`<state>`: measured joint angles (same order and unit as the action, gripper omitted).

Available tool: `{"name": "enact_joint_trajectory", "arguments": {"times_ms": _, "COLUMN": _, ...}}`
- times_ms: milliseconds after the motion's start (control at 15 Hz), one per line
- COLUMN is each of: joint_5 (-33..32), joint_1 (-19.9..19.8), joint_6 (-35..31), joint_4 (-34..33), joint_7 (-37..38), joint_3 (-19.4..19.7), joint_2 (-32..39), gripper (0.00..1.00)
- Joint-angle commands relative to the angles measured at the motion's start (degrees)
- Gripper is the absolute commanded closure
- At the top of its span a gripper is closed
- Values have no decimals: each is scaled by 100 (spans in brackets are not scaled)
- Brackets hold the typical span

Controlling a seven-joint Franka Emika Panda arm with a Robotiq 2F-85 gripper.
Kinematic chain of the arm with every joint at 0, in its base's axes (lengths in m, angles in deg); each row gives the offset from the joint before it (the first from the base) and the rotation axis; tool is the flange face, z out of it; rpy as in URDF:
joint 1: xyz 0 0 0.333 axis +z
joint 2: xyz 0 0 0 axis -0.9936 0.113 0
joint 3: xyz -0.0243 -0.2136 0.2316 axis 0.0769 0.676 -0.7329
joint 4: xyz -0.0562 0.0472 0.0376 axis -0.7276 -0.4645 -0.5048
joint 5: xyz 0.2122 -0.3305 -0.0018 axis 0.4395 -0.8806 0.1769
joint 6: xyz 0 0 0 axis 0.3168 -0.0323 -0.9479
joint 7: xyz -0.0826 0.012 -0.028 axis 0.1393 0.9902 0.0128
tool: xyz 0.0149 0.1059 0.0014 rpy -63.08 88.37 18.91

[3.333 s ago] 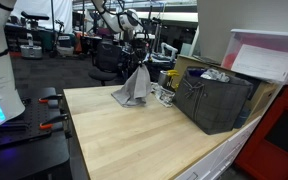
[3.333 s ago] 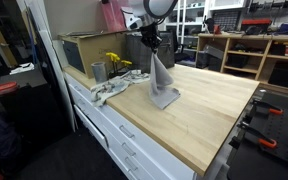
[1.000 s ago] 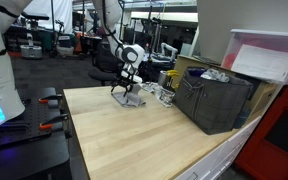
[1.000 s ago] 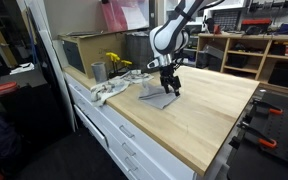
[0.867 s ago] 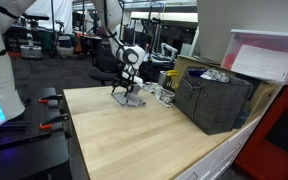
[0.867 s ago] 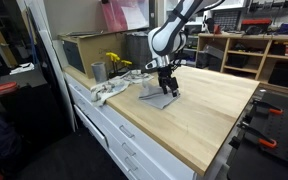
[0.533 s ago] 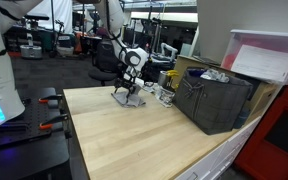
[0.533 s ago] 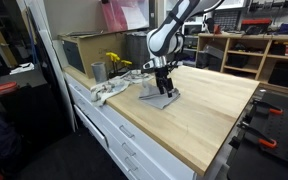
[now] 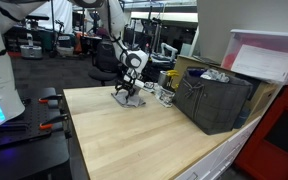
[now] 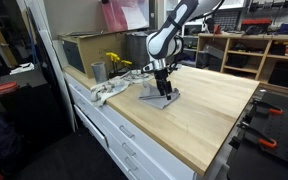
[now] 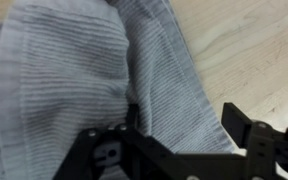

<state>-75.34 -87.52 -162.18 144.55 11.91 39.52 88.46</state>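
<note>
Found the gripper [image 10: 163, 90] set low on a grey ribbed towel [image 10: 156, 99], directly beneath it and lying in a low heap on the wooden tabletop [image 10: 209, 110]. Saw in the wrist view its two black fingers [image 11: 249, 130] standing apart, with striped cloth lying flat under and between them, so judged the jaws spread rather than pinching. Noted the change from about three seconds earlier: then held high, with the towel hanging as a tall drape; now brought down to the wood and hardly shifted over the last second. Read that as the towel laid down and probably released. Spotted off to one side of the gripper, toward the table's edge, a crumpled pale cloth [image 10: 109, 90], then a metal cup [image 10: 98, 71] and something yellow [image 10: 116, 62]. Made out farther off a dark crate [image 9: 216, 100].
</note>
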Motion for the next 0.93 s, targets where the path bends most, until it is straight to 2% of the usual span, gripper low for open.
{"name": "enact_joint_trajectory", "arguments": {"times_ms": 0, "joint_5": -35, "joint_1": -33, "joint_6": 178, "joint_4": -128, "joint_7": 110, "joint_3": 35, "joint_2": -93, "gripper": 48}}
{"name": "enact_joint_trajectory", "arguments": {"times_ms": 467, "joint_5": -193, "joint_1": 44, "joint_6": -162, "joint_4": 0, "joint_7": 229, "joint_3": 140, "joint_2": -206, "gripper": 99}}
{"name": "enact_joint_trajectory", "arguments": {"times_ms": 600, "joint_5": -199, "joint_1": 79, "joint_6": -286, "joint_4": 159, "joint_7": 346, "joint_3": 144, "joint_2": -206, "gripper": 100}}
{"name": "enact_joint_trajectory", "arguments": {"times_ms": 667, "joint_5": -144, "joint_1": 58, "joint_6": -385, "joint_4": 305, "joint_7": 393, "joint_3": 101, "joint_2": -285, "gripper": 72}}
{"name": "enact_joint_trajectory", "arguments": {"times_ms": 800, "joint_5": -105, "joint_1": 50, "joint_6": -690, "joint_4": 634, "joint_7": 547, "joint_3": 52, "joint_2": -432, "gripper": 72}}
{"name": "enact_joint_trajectory", "arguments": {"times_ms": 867, "joint_5": -110, "joint_1": 57, "joint_6": -830, "joint_4": 764, "joint_7": 608, "joint_3": 38, "joint_2": -463, "gripper": 64}}
